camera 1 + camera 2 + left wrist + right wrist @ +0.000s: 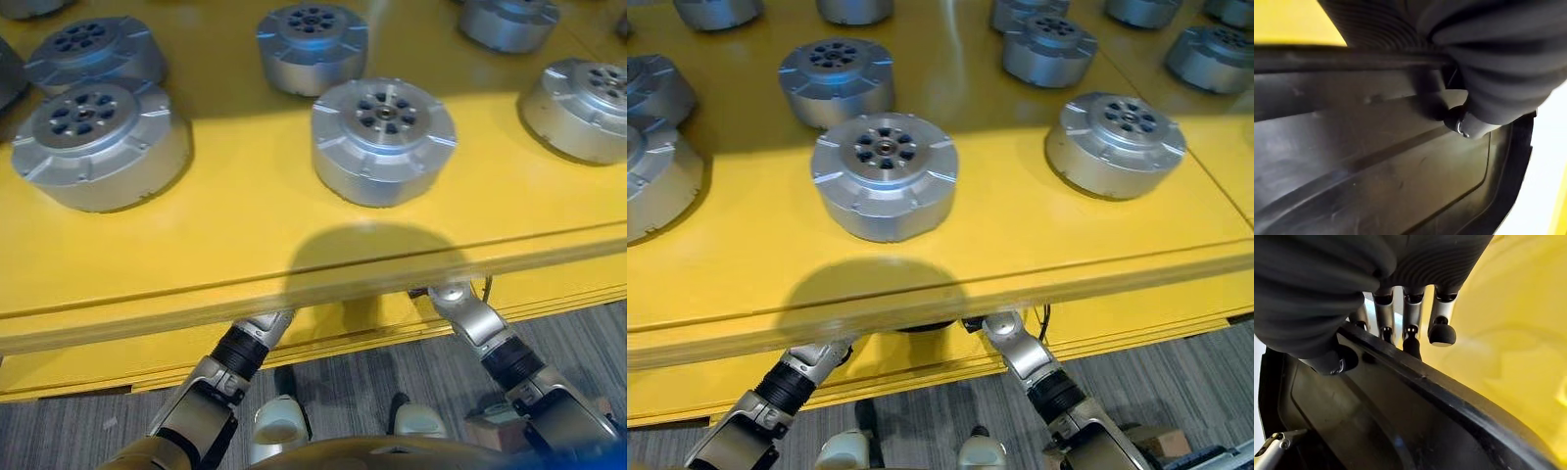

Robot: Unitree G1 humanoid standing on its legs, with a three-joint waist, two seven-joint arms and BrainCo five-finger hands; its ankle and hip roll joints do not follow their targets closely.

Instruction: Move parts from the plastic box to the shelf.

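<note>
A black plastic box [1376,161] sits under the front edge of the yellow shelf board [245,245], and both forearms reach in beneath that board. My right hand [1413,333] has its fingers curled over the box's rim [1449,391], with the thumb inside against the wall. The thumb of my left hand [1465,125] presses the box's inner wall just below the rim. What shows of the box's inside is bare. Several round silver parts stand on the shelf; the nearest is in the middle [384,140], with another at the left [98,142].
More silver parts stand toward the back [312,44] and at the right [588,108] of the shelf. A lower yellow board [323,338] runs beneath the top one. Grey carpet floor [362,382] lies in front of the shelf.
</note>
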